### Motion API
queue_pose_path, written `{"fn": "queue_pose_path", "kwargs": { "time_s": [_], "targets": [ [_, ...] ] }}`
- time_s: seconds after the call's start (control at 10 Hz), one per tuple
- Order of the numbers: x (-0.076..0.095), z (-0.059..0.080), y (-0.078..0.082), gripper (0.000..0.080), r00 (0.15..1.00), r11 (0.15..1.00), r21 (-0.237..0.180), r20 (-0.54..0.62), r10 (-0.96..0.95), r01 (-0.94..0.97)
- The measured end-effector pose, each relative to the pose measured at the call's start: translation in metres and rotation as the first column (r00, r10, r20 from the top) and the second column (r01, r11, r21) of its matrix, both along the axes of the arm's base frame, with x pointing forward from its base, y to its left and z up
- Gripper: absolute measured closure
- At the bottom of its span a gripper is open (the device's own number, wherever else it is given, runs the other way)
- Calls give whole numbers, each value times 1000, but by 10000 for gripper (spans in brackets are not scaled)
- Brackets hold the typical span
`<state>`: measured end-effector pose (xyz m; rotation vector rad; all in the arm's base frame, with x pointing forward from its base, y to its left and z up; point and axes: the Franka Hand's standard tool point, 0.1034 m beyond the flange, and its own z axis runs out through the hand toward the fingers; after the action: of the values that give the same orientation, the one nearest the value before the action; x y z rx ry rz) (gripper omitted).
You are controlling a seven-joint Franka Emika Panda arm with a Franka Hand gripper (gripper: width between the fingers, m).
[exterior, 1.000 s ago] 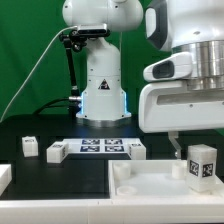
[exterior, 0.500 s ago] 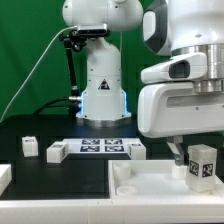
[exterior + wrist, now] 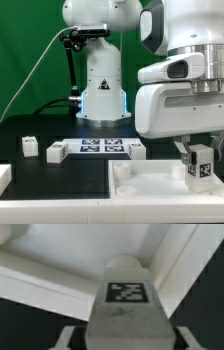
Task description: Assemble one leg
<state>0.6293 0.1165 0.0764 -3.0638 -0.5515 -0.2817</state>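
My gripper (image 3: 199, 152) is shut on a white leg (image 3: 201, 165) with a black-and-white tag on its face, and holds it upright over the large flat white tray-like piece (image 3: 150, 185) at the exterior view's right. In the wrist view the leg (image 3: 127, 303) fills the middle, its rounded tip close to an inner corner of the tray piece (image 3: 60, 258). Grey fingers (image 3: 68, 336) show on both sides of the leg. Whether the tip touches the tray piece I cannot tell.
Three other white legs lie on the black table: one (image 3: 29, 146) at the exterior view's left, one (image 3: 57, 151) beside the marker board (image 3: 100, 147), one (image 3: 135, 150) at its other end. Another white part (image 3: 4, 177) sits at the left edge. The robot base (image 3: 100, 80) stands behind.
My gripper has closed on the leg and turned it slightly in place.
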Motion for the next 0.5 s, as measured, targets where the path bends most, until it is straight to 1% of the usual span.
{"fn": "queue_pose_path", "kwargs": {
  "time_s": [0.3,0.4,0.5],
  "targets": [
    [0,0,0,509,1000,1000,6,-2,-28,28],
    [-1,-1,1,509,990,989,35,-13,-142,142],
    [-2,-2,2,509,950,946,80,-24,-313,314]
  ]
}}
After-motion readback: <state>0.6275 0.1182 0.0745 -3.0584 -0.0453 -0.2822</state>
